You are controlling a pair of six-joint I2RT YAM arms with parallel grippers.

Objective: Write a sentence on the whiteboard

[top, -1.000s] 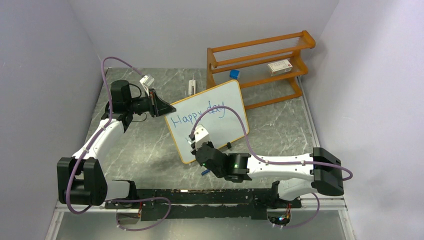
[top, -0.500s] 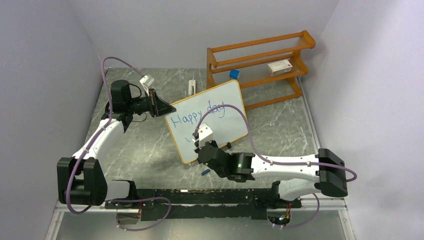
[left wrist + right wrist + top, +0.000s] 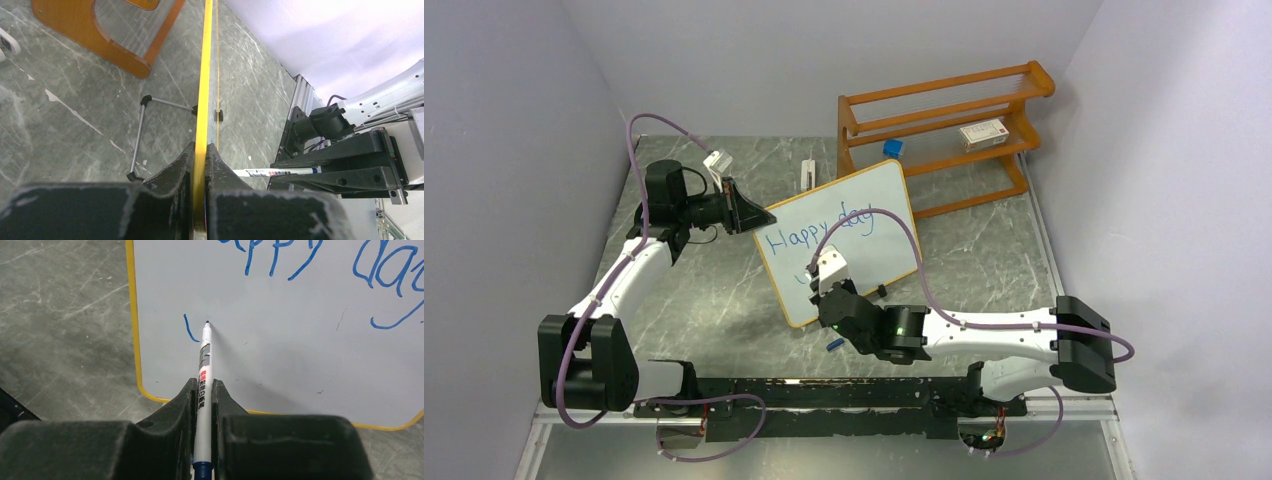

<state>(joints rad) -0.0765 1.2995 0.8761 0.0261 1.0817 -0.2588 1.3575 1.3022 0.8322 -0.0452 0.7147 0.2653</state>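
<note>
The right claw point(image 3: 202, 387), pinching the marker point(image 3: 204, 360), starts the second line of the sentence point(image 3: 796, 238) on the whiteboard point(image 3: 300, 365) just ahead, its edge clamped in the left claw point(image 3: 200, 150); next likely calls for steady sideways strokes.

Table point(image 3: 704, 290): under all the things.
Whiteboard point(image 3: 864, 215): in the middle of the table, its stand behind it.
Words point(image 3: 816, 232): on the far part of the whiteboard, in one line.
Short stroke point(image 3: 190, 331): on the whiteboard, nearer than the words, by the left edge.
Left gripper point(image 3: 759, 215): at the whiteboard's left edge, one finger on each side.
Right gripper point(image 3: 202, 386): at the whiteboard's near edge.
Marker point(image 3: 204, 360): between the right gripper's fingers, its tip on the whiteboard, just right of the short stroke.
Rack point(image 3: 944, 130): far right, behind the whiteboard.
Box point(image 3: 983, 133): on a shelf of the rack, toward its right end.
Small cube point(image 3: 892, 148): just behind the whiteboard's far edge, at the rack's left end.
</note>
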